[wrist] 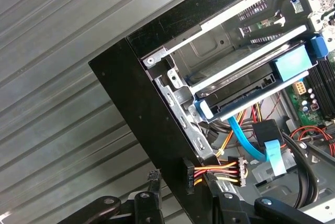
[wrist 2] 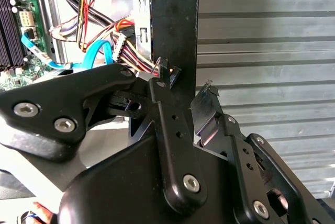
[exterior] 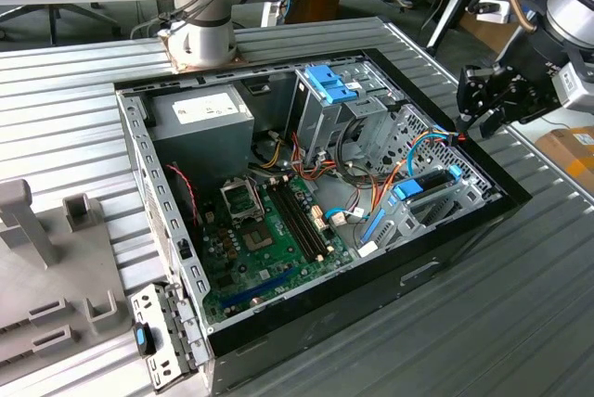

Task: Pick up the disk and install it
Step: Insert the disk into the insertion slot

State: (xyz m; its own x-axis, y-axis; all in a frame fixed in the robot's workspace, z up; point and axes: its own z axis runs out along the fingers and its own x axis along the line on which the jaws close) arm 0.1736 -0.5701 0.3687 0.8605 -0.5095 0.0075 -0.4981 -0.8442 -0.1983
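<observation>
The disk (exterior: pixel 432 181) stands on edge in the lower drive bay at the exterior view's right end of the open computer case (exterior: pixel 139 151), its blue carrier rails showing at both ends. The first wrist view shows the disk (wrist: pixel 246 85) edge-on in the bay, a blue tab at one end. My gripper (exterior: pixel 471 126) hangs just outside the case's right corner, above the black wall and apart from the disk. It is open with nothing held. In both wrist views its fingertips (wrist 2: pixel 162 80) sit one over and one just outside that wall, close to a black power connector (wrist: pixel 189 176) with coloured wires.
An upright metal cage with a blue latch (exterior: pixel 329 82) stands mid-case. The grey power-supply box (exterior: pixel 200 119) sits at the back left, the green motherboard (exterior: pixel 269 239) on the floor. Loose blue and orange cables (exterior: pixel 408 151) run near the bay. Ribbed metal tabletop (exterior: pixel 520 286) surrounds the case.
</observation>
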